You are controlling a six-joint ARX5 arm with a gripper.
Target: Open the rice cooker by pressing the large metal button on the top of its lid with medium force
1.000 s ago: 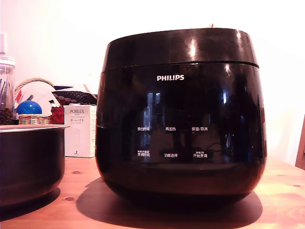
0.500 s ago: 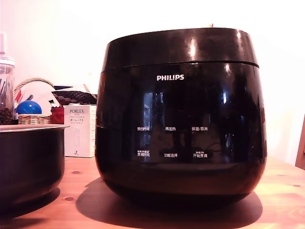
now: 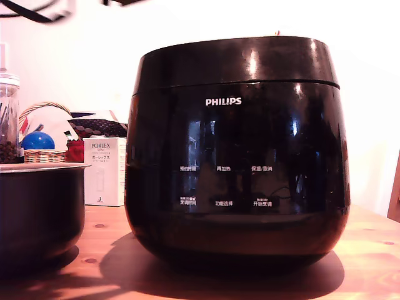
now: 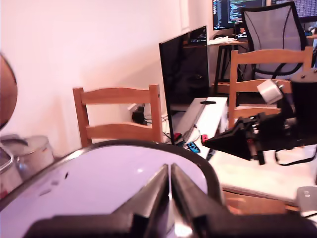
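My claw (image 4: 169,186) hangs with its jaws pressed together and empty, just above the glossy lid (image 4: 99,173), which fills only the lower part of the wrist view. The metal button is not clearly visible from here; it may lie under the fingertips. The rice cooker (image 3: 236,150) sits shut on the wooden tabletop (image 3: 369,250), beside a matte dark pot (image 3: 39,209). It looks heavy, rigid and slick: I would press, not grip. A dark blur now crosses the exterior view's top-left corner, absent a moment ago.
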